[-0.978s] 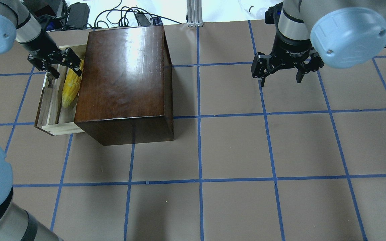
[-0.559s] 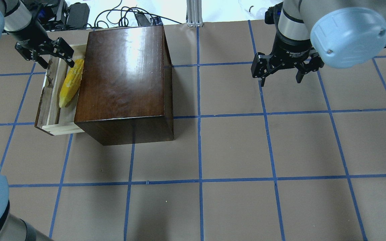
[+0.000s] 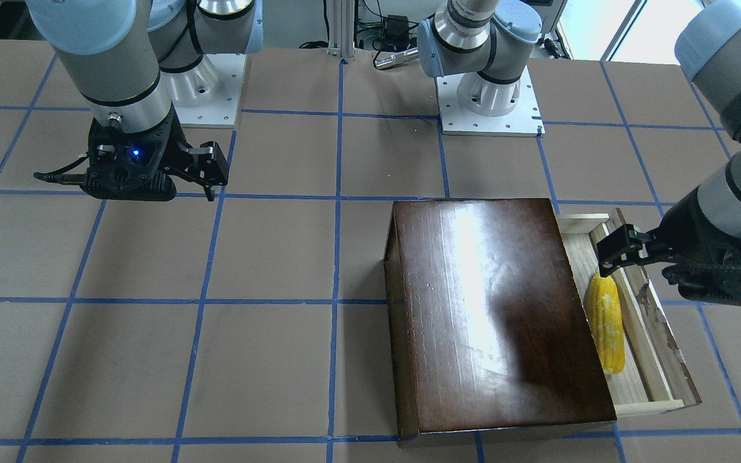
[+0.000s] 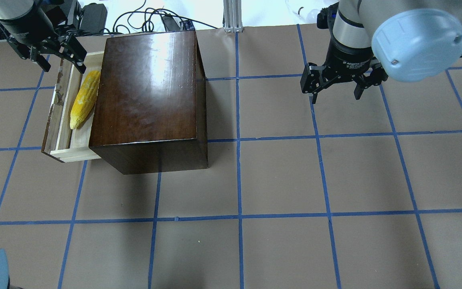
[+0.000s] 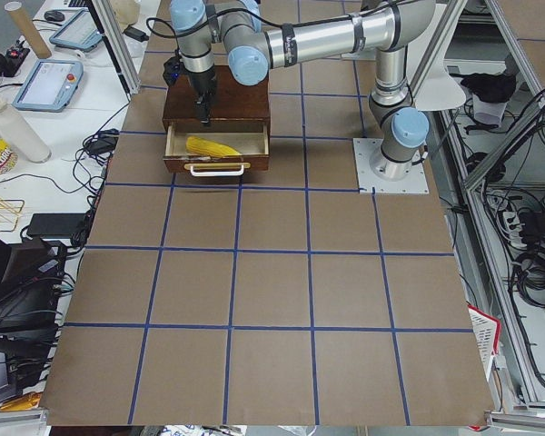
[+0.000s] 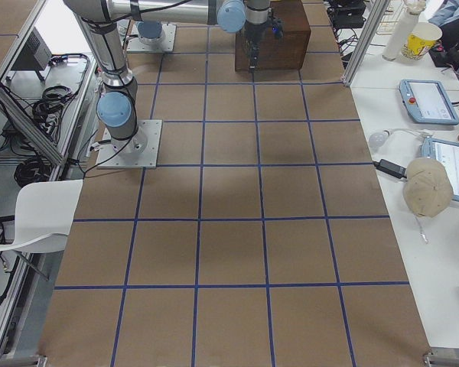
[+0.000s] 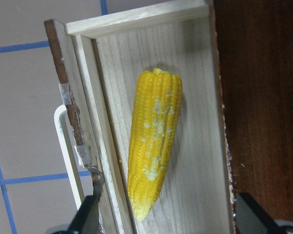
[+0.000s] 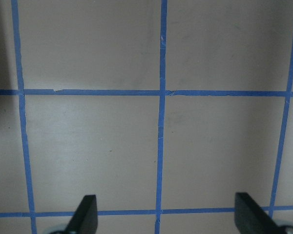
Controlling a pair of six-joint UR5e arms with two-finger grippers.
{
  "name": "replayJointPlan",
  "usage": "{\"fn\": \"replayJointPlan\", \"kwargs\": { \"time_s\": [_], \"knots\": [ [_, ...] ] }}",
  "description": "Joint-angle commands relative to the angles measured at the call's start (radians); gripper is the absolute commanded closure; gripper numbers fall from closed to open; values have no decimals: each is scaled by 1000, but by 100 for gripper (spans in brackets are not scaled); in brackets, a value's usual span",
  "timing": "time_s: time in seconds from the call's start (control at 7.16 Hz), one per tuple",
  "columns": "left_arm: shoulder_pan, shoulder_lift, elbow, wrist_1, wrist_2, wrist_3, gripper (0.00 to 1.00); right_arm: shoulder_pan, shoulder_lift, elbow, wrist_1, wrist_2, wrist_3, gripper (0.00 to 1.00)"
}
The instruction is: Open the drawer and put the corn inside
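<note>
Left end effector [image 4: 63, 66] has risen, released, off bumpy corn [image 4: 83, 98] in pale-wood drawer [image 4: 71, 154].

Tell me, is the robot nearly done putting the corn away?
Looks done. The drawer is pulled out and the corn lies inside it. The left claw hangs open by the drawer's end, holding nothing; the right claw is open over the table. Nothing seems left.

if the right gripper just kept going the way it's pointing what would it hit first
Most likely the bare table, near a crossing of blue tape lines. The right gripper points down, open, and nothing shows beneath it.
</note>
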State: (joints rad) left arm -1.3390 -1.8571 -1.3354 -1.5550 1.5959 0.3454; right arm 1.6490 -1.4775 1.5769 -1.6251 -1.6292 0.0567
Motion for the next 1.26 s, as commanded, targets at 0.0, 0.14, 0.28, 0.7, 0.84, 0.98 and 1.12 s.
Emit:
{"fn": "replayJointPlan", "kwargs": {
  "time_s": [0.0,0.14,0.28,0.7,0.84,0.98,1.12],
  "knots": [
    [-72,54,-14,-54,-7,-92,0,0,0,0,1,0,0,0],
    [-112,68,-25,-57,-8,-107,0,0,-1,0,-1,2,0,0],
    [-136,82,-40,-56,-13,-202,0,0,-1,0,1,0,0,0],
    [-172,153,-115,-70,-45,-276,0,0,0,0,1,2,0,0],
    [-177,173,-154,-63,-39,-310,0,0,0,0,1,0,0,0],
    [-184,188,-172,-62,-40,-319,0,0,0,0,1,0,0,0],
    [-201,194,-180,-60,-39,-350,0,0,-1,0,-1,0,0,0]
  ]
}}
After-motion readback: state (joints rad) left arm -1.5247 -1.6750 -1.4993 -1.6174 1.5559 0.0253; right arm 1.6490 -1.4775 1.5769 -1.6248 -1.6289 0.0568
